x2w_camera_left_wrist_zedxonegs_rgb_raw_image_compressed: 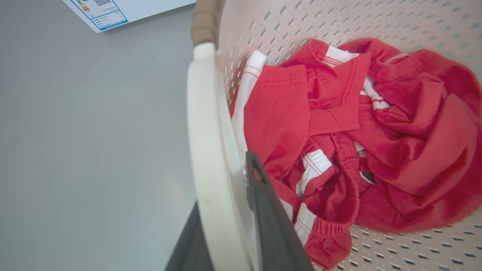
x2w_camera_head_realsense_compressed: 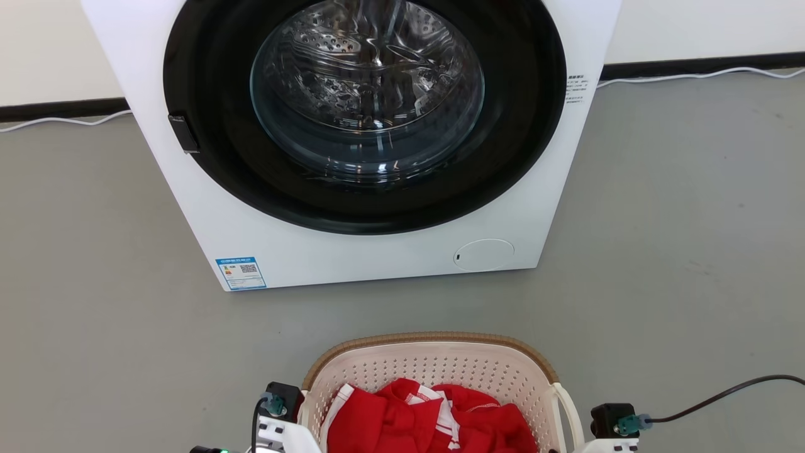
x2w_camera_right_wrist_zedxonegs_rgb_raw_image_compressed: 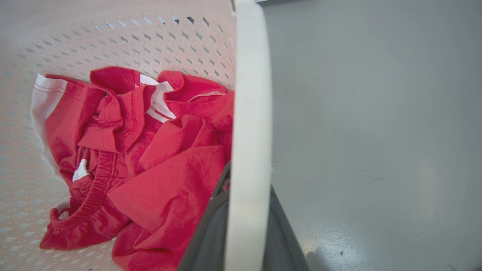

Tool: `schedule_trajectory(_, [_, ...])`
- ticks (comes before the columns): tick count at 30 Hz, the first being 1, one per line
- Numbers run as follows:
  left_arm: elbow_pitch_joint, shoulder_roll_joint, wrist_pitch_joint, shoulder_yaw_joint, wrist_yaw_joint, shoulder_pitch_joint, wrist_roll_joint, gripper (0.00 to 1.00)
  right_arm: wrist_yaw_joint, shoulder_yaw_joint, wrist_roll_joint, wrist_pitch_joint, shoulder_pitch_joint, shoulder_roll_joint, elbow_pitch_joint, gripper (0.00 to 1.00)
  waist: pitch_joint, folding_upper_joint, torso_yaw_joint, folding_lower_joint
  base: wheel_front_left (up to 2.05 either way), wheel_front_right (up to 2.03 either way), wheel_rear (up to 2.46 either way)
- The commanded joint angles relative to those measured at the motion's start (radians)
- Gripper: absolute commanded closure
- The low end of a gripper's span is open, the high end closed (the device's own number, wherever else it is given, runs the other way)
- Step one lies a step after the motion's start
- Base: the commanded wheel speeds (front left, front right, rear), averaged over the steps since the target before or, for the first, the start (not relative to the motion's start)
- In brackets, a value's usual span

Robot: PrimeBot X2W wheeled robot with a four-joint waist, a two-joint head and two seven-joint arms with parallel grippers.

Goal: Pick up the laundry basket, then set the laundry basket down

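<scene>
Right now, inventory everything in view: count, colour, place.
washer: 1, white, black door ring, ahead on floor.
label: 1, blue, washer's lower-left front.
laundry basket: 1, cream, brown rim, before washer.
clothes: count unclear, red-white, inside basket.
white cable: count unclear, along baseboard.
dark cable: 1, floor at right.
left gripper: 1, dark, clamps left handle.
right gripper: 1, dark, clamps right handle.
</scene>
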Motion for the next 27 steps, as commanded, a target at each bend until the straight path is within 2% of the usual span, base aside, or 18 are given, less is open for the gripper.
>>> schedule_trajectory(1, [-0.021,0.011,0.0,0.008,-0.008,-0.001,0.0,1.0,0.01,0.001,-0.017,-0.007,-0.002,-0.002,-0.008,1.0,-0.003,0.0,0.002,0.0,0.0,0.0,0.0])
schedule_trajectory(27, [-0.033,0.011,0.02,-0.032,0.004,-0.007,-0.045,1.0,0.01,-0.095,-0.112,0.014,0.001,-0.002,-0.008,1.0,-0.005,0.0,0.008,0.0,0.0,0.0,0.0])
